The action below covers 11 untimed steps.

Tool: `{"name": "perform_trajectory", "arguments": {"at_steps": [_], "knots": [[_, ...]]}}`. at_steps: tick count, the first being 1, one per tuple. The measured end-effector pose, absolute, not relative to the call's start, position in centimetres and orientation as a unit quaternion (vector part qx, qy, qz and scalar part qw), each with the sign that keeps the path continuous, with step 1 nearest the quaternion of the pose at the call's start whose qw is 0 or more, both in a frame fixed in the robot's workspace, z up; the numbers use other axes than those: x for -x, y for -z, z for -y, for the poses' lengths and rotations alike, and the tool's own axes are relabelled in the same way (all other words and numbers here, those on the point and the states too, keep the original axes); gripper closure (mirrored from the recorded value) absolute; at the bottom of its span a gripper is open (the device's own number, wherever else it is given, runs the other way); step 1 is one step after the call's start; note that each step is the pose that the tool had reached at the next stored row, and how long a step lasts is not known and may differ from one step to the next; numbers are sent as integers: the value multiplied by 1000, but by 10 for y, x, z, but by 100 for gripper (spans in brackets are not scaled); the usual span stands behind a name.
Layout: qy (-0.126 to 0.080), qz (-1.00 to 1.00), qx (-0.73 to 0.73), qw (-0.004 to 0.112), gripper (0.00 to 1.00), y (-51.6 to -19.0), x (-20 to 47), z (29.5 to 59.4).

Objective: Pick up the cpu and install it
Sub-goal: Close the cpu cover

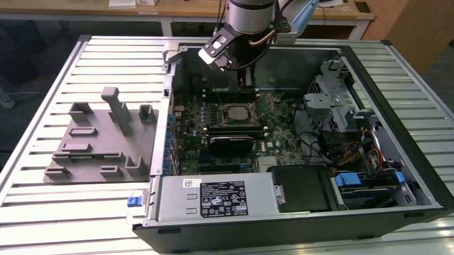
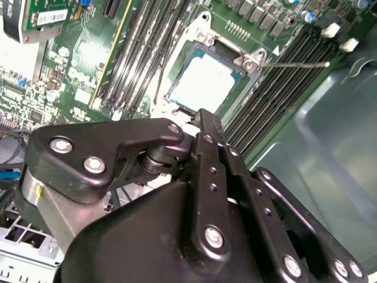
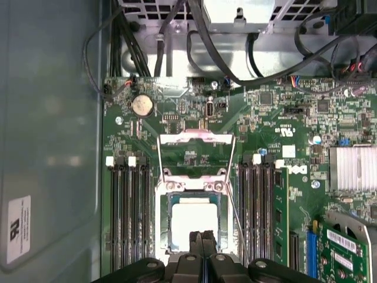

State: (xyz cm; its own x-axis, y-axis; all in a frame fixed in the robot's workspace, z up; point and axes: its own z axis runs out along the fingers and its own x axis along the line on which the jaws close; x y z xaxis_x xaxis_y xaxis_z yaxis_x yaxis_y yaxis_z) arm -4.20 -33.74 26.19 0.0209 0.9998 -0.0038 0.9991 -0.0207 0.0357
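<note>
**One cpu (image 3: 193, 223) down in the socket, gripper (image 3: 202, 234) clenched empty right by it**

So the fingers (image 3: 196, 244) are pressed flat together with nothing between them, you can see that in both wrist views. The cpu lies silvery top up inside the socket (image 3: 194, 198), just past the fingertips. In the first wrist view the tips overlap its near edge, but honestly can't tell if they touch it. The metal load plate (image 3: 194, 139) is flipped open on the far side of the cpu from the gripper, and the thin lever (image 2: 294, 65) sticks out free next to the socket. Memory slots (image 3: 126, 224) run along either side of the fingertips. In the exterior view the gripper hangs inside the open computer case (image 1: 284, 231), pointing down at the motherboard (image 1: 284, 138).
</note>
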Motion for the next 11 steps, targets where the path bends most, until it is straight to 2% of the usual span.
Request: {"name": "perform_trajectory", "arguments": {"at_steps": [11], "knots": [[-11,-700,-714,14,89,-262,20,337]]}}
